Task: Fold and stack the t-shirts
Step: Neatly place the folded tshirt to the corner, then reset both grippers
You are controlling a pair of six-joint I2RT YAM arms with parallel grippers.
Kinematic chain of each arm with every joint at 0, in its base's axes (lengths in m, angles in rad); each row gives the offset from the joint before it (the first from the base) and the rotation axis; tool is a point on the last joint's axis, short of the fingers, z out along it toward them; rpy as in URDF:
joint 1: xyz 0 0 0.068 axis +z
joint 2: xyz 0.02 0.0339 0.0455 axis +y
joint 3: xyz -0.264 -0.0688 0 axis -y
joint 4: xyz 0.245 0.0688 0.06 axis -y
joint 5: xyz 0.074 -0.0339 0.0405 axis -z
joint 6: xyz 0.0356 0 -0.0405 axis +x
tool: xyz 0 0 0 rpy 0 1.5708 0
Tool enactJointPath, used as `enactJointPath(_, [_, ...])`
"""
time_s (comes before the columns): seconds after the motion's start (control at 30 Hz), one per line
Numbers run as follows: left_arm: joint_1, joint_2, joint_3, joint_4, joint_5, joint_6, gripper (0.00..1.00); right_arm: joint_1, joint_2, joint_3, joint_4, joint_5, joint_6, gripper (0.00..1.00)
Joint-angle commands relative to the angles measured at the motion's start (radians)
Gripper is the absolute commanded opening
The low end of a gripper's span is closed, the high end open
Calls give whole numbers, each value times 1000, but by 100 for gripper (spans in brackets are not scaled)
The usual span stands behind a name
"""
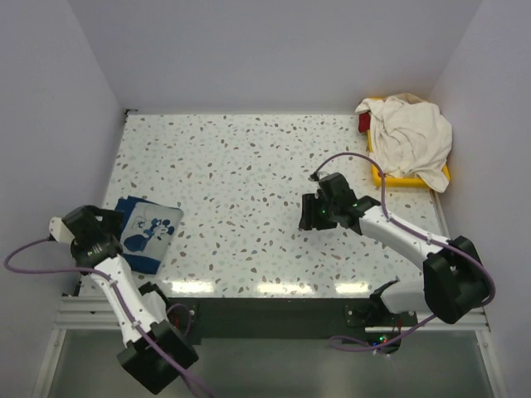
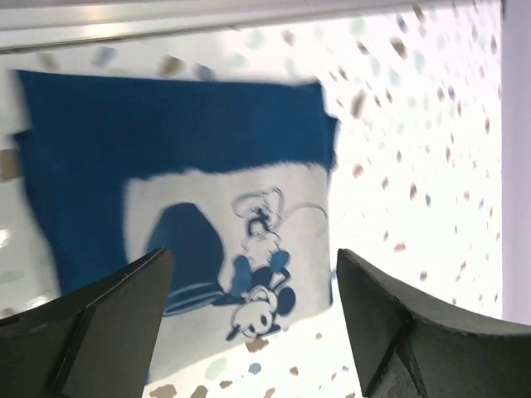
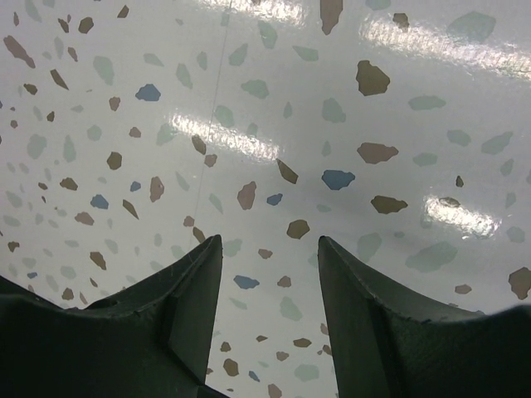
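Left fingers are hovering wide apart and empty over the speckled table, whose far-right corner is carrying the crumpled cream t-shirt on a yellow tray. Beneath them, near-left, the folded navy t-shirt is lying flat. Right fingers are hovering parted, empty.

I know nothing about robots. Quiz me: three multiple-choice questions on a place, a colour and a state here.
1. Where is the cream t-shirt? A) heaped in the yellow tray B) under the right arm C) on the blue shirt
2. What colour is the folded t-shirt? A) red B) navy with a white print C) green
3. How do the left arm's jaws stand? A) clamped on cloth B) spread apart, holding nothing C) out of sight
Answers: 1 A, it fills the far-right tray; 2 B, navy surrounds the print; 3 B, the shirt lies untouched below.
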Motion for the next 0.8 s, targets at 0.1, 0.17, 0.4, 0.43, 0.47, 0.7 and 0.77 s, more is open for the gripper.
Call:
enactJointPath(0.1, [-380,109,34,164,-87,86,85,5,20,9,48,-28,14,54])
enactJointPath(0.17, [-493,154,9,231,-66,93,85,5,23,9,57,-28,24,54])
enactJointPath(0.4, [-852,318,4,350,-77,96,83,5,21,-4,75,-3,37,54])
enactJointPath(0.43, [-889,337,14,362,-72,99,83,7,15,-9,78,-3,43,54])
enactJointPath(0.47, [-929,376,23,371,-81,105,83,5,11,-20,87,0,44,55])
enactJointPath(0.7, [-1259,535,113,455,-72,148,84,7,-64,-24,62,64,45,56])
enactJointPath(0.77, [-1321,576,118,501,-43,167,84,7,-103,-17,39,81,44,56])
